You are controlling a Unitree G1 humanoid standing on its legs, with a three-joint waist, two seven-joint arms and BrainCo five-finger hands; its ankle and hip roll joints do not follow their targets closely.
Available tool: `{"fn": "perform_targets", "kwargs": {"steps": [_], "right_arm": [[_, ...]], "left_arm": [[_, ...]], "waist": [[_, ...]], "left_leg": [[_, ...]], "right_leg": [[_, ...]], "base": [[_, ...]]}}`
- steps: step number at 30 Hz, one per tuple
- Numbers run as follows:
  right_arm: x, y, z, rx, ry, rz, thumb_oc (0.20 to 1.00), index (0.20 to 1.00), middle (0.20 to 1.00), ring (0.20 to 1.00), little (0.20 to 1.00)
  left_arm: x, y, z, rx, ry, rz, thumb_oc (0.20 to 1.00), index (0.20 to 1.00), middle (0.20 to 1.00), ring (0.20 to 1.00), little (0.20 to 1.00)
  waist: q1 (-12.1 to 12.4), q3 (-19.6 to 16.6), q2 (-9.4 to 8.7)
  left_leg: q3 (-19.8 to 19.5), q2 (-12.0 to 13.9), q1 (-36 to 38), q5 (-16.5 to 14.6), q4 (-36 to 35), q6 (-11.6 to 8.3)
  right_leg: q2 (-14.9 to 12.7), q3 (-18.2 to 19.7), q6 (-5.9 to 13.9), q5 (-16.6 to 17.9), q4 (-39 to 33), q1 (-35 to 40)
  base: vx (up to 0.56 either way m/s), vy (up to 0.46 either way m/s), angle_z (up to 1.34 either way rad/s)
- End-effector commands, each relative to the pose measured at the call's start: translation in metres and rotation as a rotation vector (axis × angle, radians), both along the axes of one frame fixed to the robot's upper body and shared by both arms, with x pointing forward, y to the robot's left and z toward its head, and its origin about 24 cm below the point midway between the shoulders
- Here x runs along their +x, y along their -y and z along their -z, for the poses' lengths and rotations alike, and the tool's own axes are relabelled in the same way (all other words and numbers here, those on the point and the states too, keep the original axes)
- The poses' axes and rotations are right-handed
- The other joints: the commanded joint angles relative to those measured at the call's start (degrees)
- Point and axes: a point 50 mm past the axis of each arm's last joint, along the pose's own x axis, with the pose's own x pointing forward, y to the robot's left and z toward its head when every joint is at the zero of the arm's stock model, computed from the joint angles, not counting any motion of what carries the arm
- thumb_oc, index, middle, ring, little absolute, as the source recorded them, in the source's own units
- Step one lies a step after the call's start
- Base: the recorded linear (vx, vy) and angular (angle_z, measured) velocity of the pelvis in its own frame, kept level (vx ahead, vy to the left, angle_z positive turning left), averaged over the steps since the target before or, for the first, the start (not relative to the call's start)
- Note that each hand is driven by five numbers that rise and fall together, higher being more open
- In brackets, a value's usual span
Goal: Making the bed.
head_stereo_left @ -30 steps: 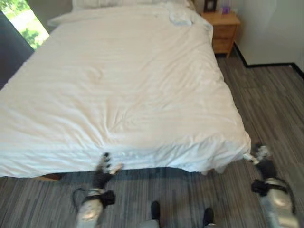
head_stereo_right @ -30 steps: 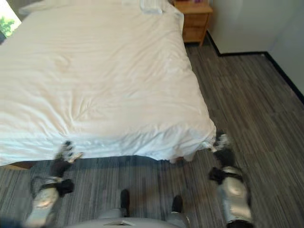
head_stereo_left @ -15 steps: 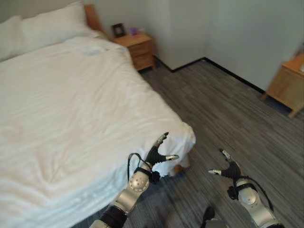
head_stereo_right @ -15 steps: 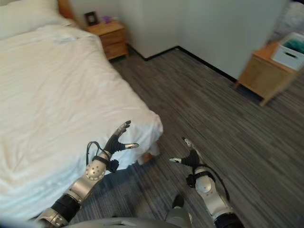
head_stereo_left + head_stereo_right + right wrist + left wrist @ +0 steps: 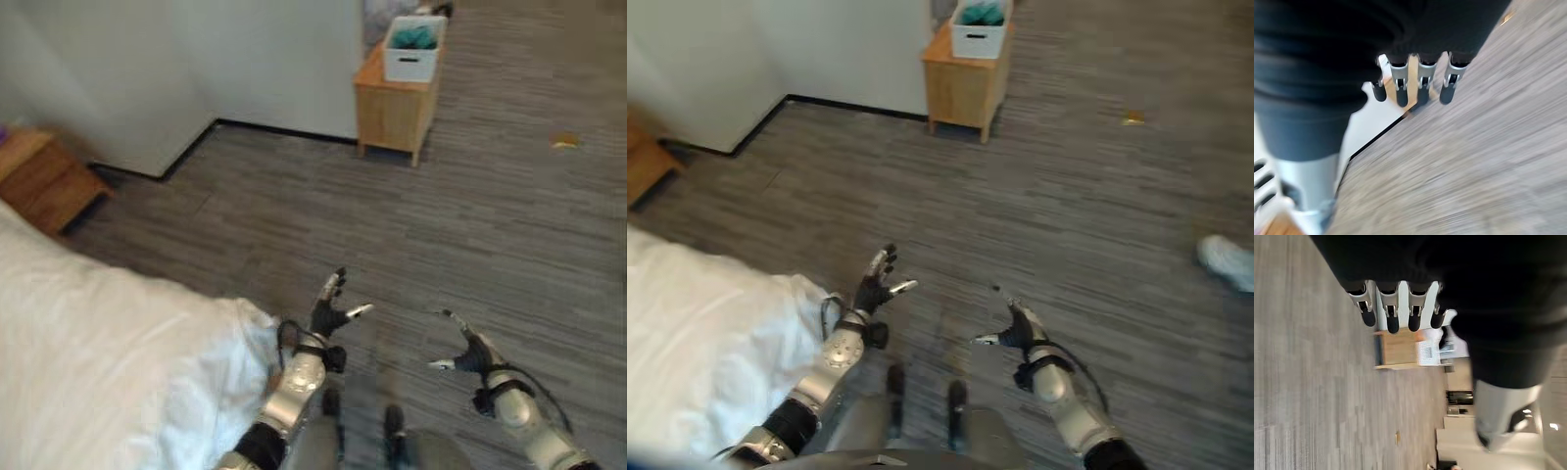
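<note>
The bed's white duvet (image 5: 108, 362) fills the lower left of the eye views, its corner hanging beside my left forearm. My left hand (image 5: 331, 311) is raised over the grey floor just past that corner, fingers (image 5: 1392, 313) straight and spread, holding nothing. My right hand (image 5: 468, 352) hovers over the floor further right, also open and empty, with its fingers (image 5: 1422, 83) straight in the right wrist view. Neither hand touches the duvet.
A wooden side table (image 5: 394, 103) with a white bin (image 5: 413, 47) on it stands against the far wall. A wooden nightstand (image 5: 44, 181) sits at the far left. A small yellow scrap (image 5: 565, 143) lies on the floor; a person's white shoe (image 5: 1227, 260) shows at right.
The camera has swung to the right, away from the bed toward the open floor and side table. Both hands stay open and raised in front of me.
</note>
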Motion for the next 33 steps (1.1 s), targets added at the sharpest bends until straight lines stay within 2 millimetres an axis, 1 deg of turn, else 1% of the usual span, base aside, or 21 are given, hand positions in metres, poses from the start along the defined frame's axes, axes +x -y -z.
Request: {"fn": "perform_targets", "kwargs": {"steps": [1, 2, 3, 5, 6, 7, 9, 12, 13, 16, 17, 19, 21, 24, 26, 28, 29, 30, 31, 32, 33], "right_arm": [[0.048, -0.009, -0.060, 0.039, 0.305, -0.005, 1.000, 1.000, 1.000, 1.000, 1.000], [0.048, -0.009, -0.060, 0.039, 0.305, -0.005, 1.000, 1.000, 1.000, 1.000, 1.000], [0.050, -0.012, -0.060, 0.040, 0.305, -0.002, 1.000, 1.000, 1.000, 1.000, 1.000], [0.047, -0.018, -0.056, 0.080, 0.298, 0.006, 1.000, 1.000, 1.000, 1.000, 1.000], [0.043, -0.019, -0.052, 0.106, 0.285, 0.026, 1.000, 1.000, 1.000, 1.000, 1.000], [0.041, -0.019, -0.049, 0.117, 0.276, 0.038, 1.000, 1.000, 1.000, 1.000, 1.000], [0.040, -0.018, -0.053, 0.135, 0.293, 0.051, 1.000, 1.000, 1.000, 1.000, 1.000], [0.038, -0.014, -0.055, 0.156, 0.308, 0.082, 1.000, 1.000, 1.000, 1.000, 1.000], [0.037, -0.012, -0.055, 0.169, 0.311, 0.093, 1.000, 1.000, 1.000, 1.000, 1.000], [0.035, -0.010, -0.055, 0.177, 0.307, 0.096, 1.000, 1.000, 1.000, 1.000, 1.000], [0.034, -0.004, -0.057, 0.199, 0.301, 0.091, 1.000, 1.000, 1.000, 1.000, 1.000], [0.033, 0.011, -0.060, 0.176, 0.308, 0.127, 1.000, 1.000, 1.000, 1.000, 1.000], [0.027, 0.035, -0.053, 0.156, 0.280, 0.226, 1.000, 1.000, 1.000, 1.000, 1.000], [0.018, 0.057, -0.046, 0.087, 0.241, 0.297, 1.000, 1.000, 1.000, 1.000, 1.000], [0.011, 0.068, -0.048, 0.059, 0.238, 0.328, 1.000, 1.000, 1.000, 1.000, 1.000], [0.010, 0.073, -0.046, 0.053, 0.229, 0.342, 1.000, 1.000, 1.000, 1.000, 1.000], [0.013, 0.071, -0.046, 0.072, 0.233, 0.344, 1.000, 1.000, 1.000, 1.000, 1.000], [0.017, 0.067, -0.051, 0.106, 0.251, 0.324, 1.000, 1.000, 1.000, 1.000, 1.000], [0.021, 0.063, -0.055, 0.131, 0.272, 0.315, 1.000, 1.000, 1.000, 1.000, 1.000], [0.023, 0.061, -0.056, 0.138, 0.275, 0.312, 1.000, 1.000, 1.000, 1.000, 1.000], [0.023, 0.061, -0.056, 0.138, 0.275, 0.312, 1.000, 1.000, 1.000, 1.000, 1.000]], "left_arm": [[0.013, -0.002, -0.031, -0.083, 0.138, -0.031, 1.000, 1.000, 1.000, 1.000, 1.000], [0.013, -0.002, -0.031, -0.083, 0.138, -0.031, 1.000, 1.000, 1.000, 1.000, 1.000], [0.011, -0.009, -0.027, -0.085, 0.120, -0.049, 1.000, 1.000, 1.000, 1.000, 1.000], [0.009, -0.019, -0.025, -0.072, 0.109, -0.071, 1.000, 1.000, 1.000, 1.000, 1.000], [0.007, -0.024, -0.026, -0.067, 0.109, -0.071, 1.000, 1.000, 1.000, 1.000, 1.000], [0.008, -0.026, -0.029, -0.061, 0.117, -0.068, 1.000, 1.000, 1.000, 1.000, 1.000], [0.010, -0.032, -0.035, -0.042, 0.146, -0.070, 1.000, 1.000, 1.000, 1.000, 1.000], [0.014, -0.034, -0.041, -0.021, 0.171, -0.070, 1.000, 1.000, 1.000, 1.000, 1.000], [0.016, -0.033, -0.045, -0.018, 0.186, -0.068, 1.000, 1.000, 1.000, 1.000, 1.000], [0.016, -0.031, -0.046, -0.020, 0.191, -0.057, 1.000, 1.000, 1.000, 1.000, 1.000], [0.017, -0.028, -0.047, -0.004, 0.201, -0.034, 1.000, 1.000, 1.000, 1.000, 1.000], [0.018, -0.026, -0.047, 0.005, 0.202, -0.027, 1.000, 1.000, 1.000, 1.000, 1.000], [0.015, -0.037, -0.040, 0.009, 0.173, -0.067, 1.000, 1.000, 1.000, 1.000, 1.000], [0.007, -0.053, -0.030, 0.029, 0.136, -0.105, 1.000, 1.000, 1.000, 1.000, 1.000], [0.005, -0.052, -0.028, 0.025, 0.125, -0.096, 1.000, 1.000, 1.000, 1.000, 1.000], [0.002, -0.056, -0.020, 0.034, 0.095, -0.119, 1.000, 1.000, 1.000, 1.000, 1.000], [0.002, -0.059, -0.020, 0.033, 0.089, -0.134, 1.000, 1.000, 1.000, 1.000, 1.000], [0.000, -0.057, -0.019, 0.003, 0.072, -0.127, 1.000, 1.000, 1.000, 1.000, 1.000], [-0.001, -0.059, -0.019, -0.006, 0.071, -0.128, 1.000, 1.000, 1.000, 1.000, 1.000], [-0.001, -0.062, -0.021, -0.009, 0.074, -0.132, 1.000, 1.000, 1.000, 1.000, 1.000], [-0.001, -0.062, -0.021, -0.008, 0.074, -0.132, 1.000, 1.000, 1.000, 1.000, 1.000]], "waist": [[4.9, 1.6, -1.11], [5.0, 1.6, -1.12], [5.2, 0.2, -1.50], [6.0, -0.5, -4.56], [6.3, -0.8, -6.89], [6.4, -0.8, -7.49], [4.5, -0.2, -6.90], [0.9, 0.2, -2.80], [-0.2, 0.3, -2.24], [-1.9, 0.2, -1.59], [-4.3, 0.2, -1.26], [-6.4, 0.1, -1.86], [-8.4, -0.2, -2.50], [-10.0, -0.5, -1.92], [-10.8, -1.2, -2.52], [-11.3, -2.4, -2.00], [-11.3, -2.4, -1.14], [-9.6, -0.5, -3.04], [-8.1, 0.9, -3.94], [-7.2, 1.3, -5.21], [-7.2, 1.3, -5.28]], "left_leg": [[9.9, -3.5, 0.2, 4.7, -8.4, 2.42], [9.9, -3.5, 0.2, 4.7, -8.4, 2.42], [12.1, -2.8, 1.8, 6.2, -8.5, 4.57], [11.9, -4.0, 2.9, 6.4, -8.2, 6.01], [10.1, -6.1, 5.3, 4.0, -7.8, 7.81], [9.0, -6.5, 6.9, 2.8, -7.6, 8.36], [4.8, -6.9, 12.3, 0.0, -8.0, 9.25], [-2.0, -6.5, 18.6, -2.8, -9.5, 9.59], [-5.1, -6.7, 20.6, -4.0, -9.7, 9.46], [-8.2, -6.8, 22.1, -4.5, -9.7, 9.11], [-14.9, -7.4, 24.8, -6.8, -9.8, 8.09], [-21.0, -8.5, 27.7, -9.2, -9.8, 7.23], [-26.5, -8.3, 32.4, -13.0, -9.8, 6.38], [-29.8, -4.5, 37.9, -15.8, -9.8, 4.77], [-32.5, -2.8, 40.1, -16.8, -8.1, 3.77], [-31.6, -0.4, 40.0, -15.1, -1.6, 1.60], [-29.6, 0.8, 38.2, -9.4, 4.6, -1.03], [-23.4, -0.5, 26.5, -0.2, 23.3, -2.30], [-19.5, -0.7, 20.6, -0.3, 33.5, 0.08], [-15.9, -0.6, 16.4, -2.2, 38.4, 1.63], [-15.9, -0.7, 16.2, -2.1, 38.4, 1.64]], "right_leg": [[-2.4, 4.9, 7.93, -4.3, -14.3, 24.1], [-2.4, 4.9, 7.93, -4.3, -14.3, 24.1], [-2.2, 4.3, 8.82, -5.2, -12.7, 25.6], [-3.4, 3.2, 10.04, -4.8, -8.1, 25.8], [-4.4, 2.0, 14.48, -0.7, 0.9, 23.5], [-4.9, 1.3, 17.56, 4.7, 7.8, 20.5], [-4.5, 1.9, 17.62, 13.1, 21.0, 15.3], [-5.7, 2.2, 16.32, 10.2, 30.1, 5.2], [-5.8, 3.5, 14.28, 7.6, 28.5, 2.2], [-5.5, 4.5, 13.03, 6.3, 25.6, 0.4], [-4.2, 7.5, 11.66, 4.1, 16.0, -2.1], [-4.1, 11.2, 12.25, 6.4, 1.7, -4.0], [-6.6, 11.3, 15.32, 13.2, -12.0, -8.3], [-7.1, 7.7, 16.83, 15.7, -13.2, -11.3], [-7.3, 9.5, 16.48, 17.8, -13.1, -8.8], [-6.8, 9.6, 16.01, 19.1, -12.8, -7.0], [-6.2, 8.7, 15.49, 18.8, -12.6, -5.4], [-7.2, 7.6, 12.64, 16.9, -12.0, -0.4], [-6.6, 7.1, 10.67, 15.4, -12.6, 2.8], [-6.7, 6.8, 9.94, 14.7, -13.1, 4.5], [-6.7, 6.8, 9.96, 14.7, -13.1, 4.4]], "base": [[0.31, 0.075, 0.00], [0.54, 0.159, 0.08], [0.51, 0.133, 0.17], [0.68, 0.139, 0.10], [0.62, 0.109, 0.21], [0.58, 0.068, 0.27], [0.54, 0.084, 0.53], [0.59, 0.160, 1.38], [0.48, 0.035, 1.44], [0.39, -0.022, 1.44], [0.59, -0.127, 1.87], [0.76, -0.136, 2.21], [0.97, -0.133, 2.39], [0.83, -0.210, 1.78], [0.61, -0.299, 0.92], [0.59, -0.275, 1.05], [0.60, -0.295, 0.91], [0.60, -0.370, 0.81], [0.51, -0.411, 0.47], [0.27, -0.258, 0.23], [0.35, -0.237, -0.35]]}}
